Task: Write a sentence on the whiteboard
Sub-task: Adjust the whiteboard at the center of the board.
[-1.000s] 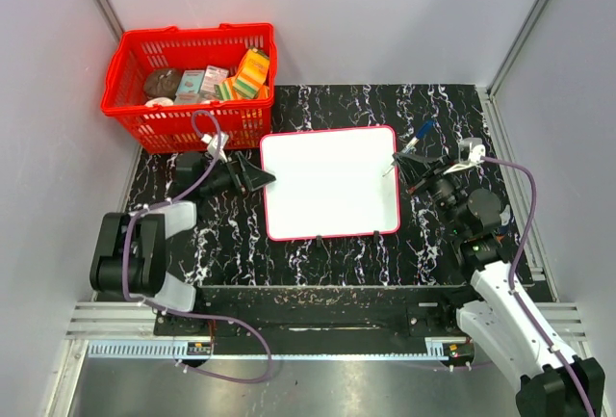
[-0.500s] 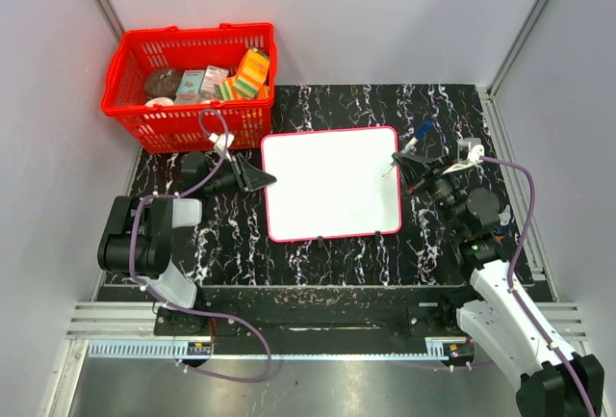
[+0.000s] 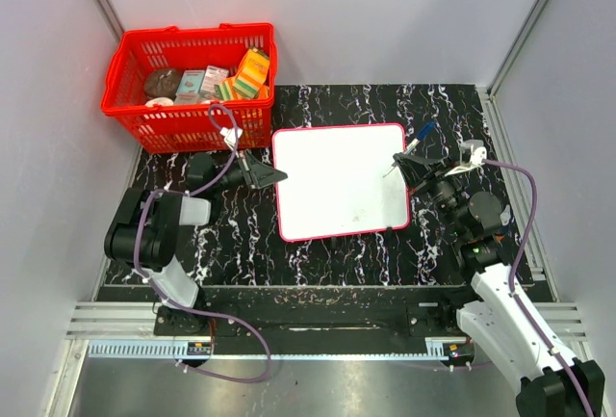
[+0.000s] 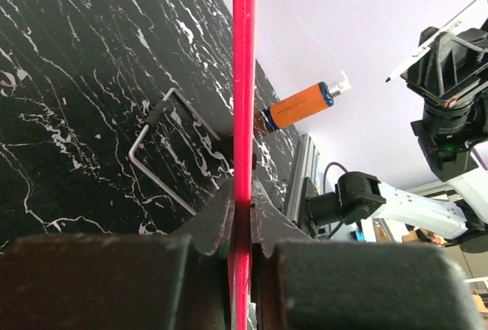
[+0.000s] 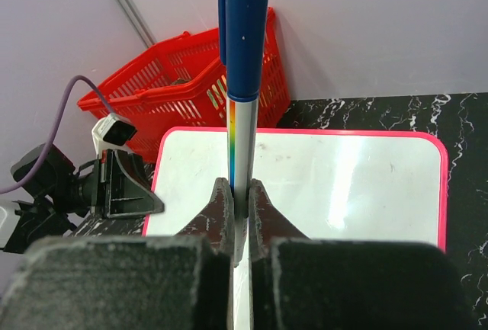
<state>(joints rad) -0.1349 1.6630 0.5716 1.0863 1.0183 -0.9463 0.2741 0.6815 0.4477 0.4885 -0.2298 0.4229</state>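
The whiteboard [image 3: 342, 181], white with a thin red frame, is held up off the black marbled table. My left gripper [image 3: 277, 175] is shut on its left edge; the left wrist view shows the red frame [image 4: 244, 78] pinched between the jaws of that gripper [image 4: 242, 202]. My right gripper [image 3: 404, 162] hovers at the board's right edge, shut on a marker [image 5: 245, 40] with a blue cap end and a silver barrel. In the right wrist view the board [image 5: 343, 185] lies below that gripper [image 5: 239, 200]. No sentence shows on the white surface, only faint smudges.
A red basket [image 3: 190, 85] with several packages stands at the back left, close behind my left gripper. Grey walls close in both sides. The left wrist view shows a wire bracket [image 4: 164, 155] and an orange tube [image 4: 301, 105] by the board's edge.
My left gripper slid right and shut on the board's left edge. The board has shifted a little to the right and turned slightly. The right gripper still holds the marker.
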